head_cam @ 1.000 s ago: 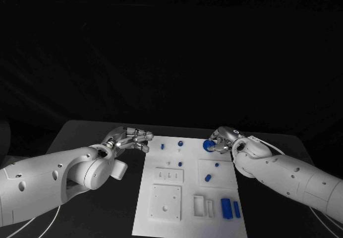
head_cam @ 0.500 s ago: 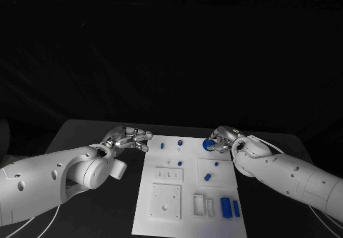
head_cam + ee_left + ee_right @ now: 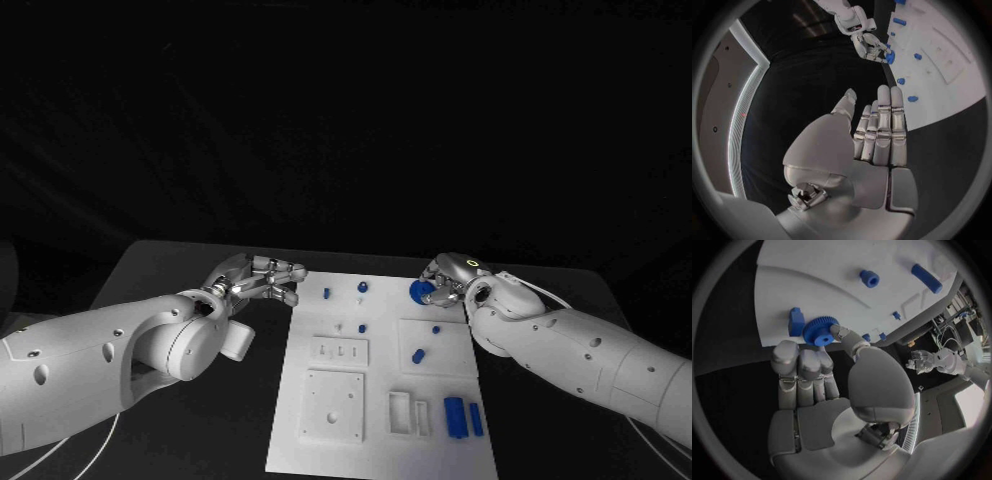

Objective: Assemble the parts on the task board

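The white task board (image 3: 378, 400) lies in the middle of the table. My right hand (image 3: 450, 280) hovers at the board's far right corner and pinches a blue toothed gear (image 3: 421, 292) between thumb and fingers; in the right wrist view the gear (image 3: 821, 331) sits just above the board beside a blue block (image 3: 796, 321). My left hand (image 3: 265, 280) is off the board's far left corner, and its fingers (image 3: 879, 130) are stretched out and hold nothing. Small blue pegs (image 3: 329, 294) (image 3: 364, 290) stand at the far end.
More blue parts lie on the board: a small peg (image 3: 364, 329), an oblong piece (image 3: 418, 356) and two bars (image 3: 456, 418) near the front right. White raised plates (image 3: 335, 408) sit on the board's near left. Black table surrounds the board.
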Motion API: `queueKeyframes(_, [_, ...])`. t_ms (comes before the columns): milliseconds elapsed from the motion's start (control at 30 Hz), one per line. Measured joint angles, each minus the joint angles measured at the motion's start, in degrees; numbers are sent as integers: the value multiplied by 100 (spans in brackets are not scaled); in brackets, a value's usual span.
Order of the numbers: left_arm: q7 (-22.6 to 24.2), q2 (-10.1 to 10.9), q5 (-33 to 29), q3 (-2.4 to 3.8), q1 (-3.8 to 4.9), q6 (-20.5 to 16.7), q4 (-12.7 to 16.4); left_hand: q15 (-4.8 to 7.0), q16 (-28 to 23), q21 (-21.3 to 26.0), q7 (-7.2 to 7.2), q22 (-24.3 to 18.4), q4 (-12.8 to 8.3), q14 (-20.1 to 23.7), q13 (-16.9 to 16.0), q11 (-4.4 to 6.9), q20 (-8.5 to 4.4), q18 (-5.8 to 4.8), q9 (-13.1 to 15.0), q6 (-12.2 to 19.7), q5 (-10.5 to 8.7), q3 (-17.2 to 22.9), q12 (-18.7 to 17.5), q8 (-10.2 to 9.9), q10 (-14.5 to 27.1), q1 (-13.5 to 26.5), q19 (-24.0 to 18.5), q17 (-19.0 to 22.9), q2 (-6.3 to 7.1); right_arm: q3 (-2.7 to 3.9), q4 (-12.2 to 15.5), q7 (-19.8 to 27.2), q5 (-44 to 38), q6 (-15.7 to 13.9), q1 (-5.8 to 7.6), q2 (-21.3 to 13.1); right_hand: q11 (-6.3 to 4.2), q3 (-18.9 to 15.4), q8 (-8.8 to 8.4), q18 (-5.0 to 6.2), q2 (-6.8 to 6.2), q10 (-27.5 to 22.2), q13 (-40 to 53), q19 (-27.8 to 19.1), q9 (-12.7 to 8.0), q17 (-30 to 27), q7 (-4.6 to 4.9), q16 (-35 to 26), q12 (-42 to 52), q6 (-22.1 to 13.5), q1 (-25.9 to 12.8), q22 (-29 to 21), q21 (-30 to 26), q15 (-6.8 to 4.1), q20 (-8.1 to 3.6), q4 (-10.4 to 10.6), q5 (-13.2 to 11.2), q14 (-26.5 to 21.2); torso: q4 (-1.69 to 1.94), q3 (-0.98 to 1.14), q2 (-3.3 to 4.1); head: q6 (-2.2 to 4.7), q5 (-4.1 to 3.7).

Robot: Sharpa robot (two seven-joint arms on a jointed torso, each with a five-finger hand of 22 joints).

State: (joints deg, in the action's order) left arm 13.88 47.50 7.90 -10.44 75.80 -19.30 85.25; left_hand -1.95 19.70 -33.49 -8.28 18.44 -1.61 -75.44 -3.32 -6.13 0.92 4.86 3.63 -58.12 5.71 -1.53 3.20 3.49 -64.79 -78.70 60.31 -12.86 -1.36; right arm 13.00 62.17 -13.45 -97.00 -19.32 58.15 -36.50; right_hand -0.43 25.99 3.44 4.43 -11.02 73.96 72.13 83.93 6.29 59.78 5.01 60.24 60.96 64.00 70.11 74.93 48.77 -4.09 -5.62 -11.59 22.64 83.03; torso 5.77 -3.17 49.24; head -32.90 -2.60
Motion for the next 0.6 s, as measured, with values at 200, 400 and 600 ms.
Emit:
queueKeyframes(200, [-6, 5, 0, 0, 0, 1, 1, 0, 0, 0, 0, 0, 0, 0, 0, 0, 0, 0, 0, 0, 0, 0, 0, 0, 0, 0, 0, 0, 0, -5, 81, -61, -138, -51, -16, 16, -19, 23, 3, -2, -13, 20, 15, 0, 31, 5, -19, 0, 0, 77, -46, 0, 48, -20, 0, 6, 27, 21, 2, 2, 1, 5, -5])
queueKeyframes(400, [-10, 6, 0, 0, 0, 2, 2, 0, 0, 0, 0, 0, 0, 0, 0, 0, 0, 0, 0, 0, 0, 0, 0, 0, 0, 0, 0, 0, 0, -21, 321, -134, -275, -145, -46, 45, -41, 38, 3, -2, 1, 42, 25, 0, 31, 17, -39, 0, 0, 103, -60, 0, 81, -20, 0, 22, 25, 21, 7, 2, 1, 16, 1])
queueKeyframes(600, [-14, 6, 0, 0, 0, 3, -3, 0, 0, 0, 0, 1, 0, 0, 0, 0, 0, 0, 0, 0, 0, 0, 0, 0, 0, 0, 0, 0, 0, -19, 721, -205, -409, -283, -42, 48, -50, 54, 3, -2, -19, 51, 25, 21, 32, 24, -42, -23, 0, 106, -81, 0, 131, -54, -22, 73, 112, 9, 18, 1, 1, 19, 14])
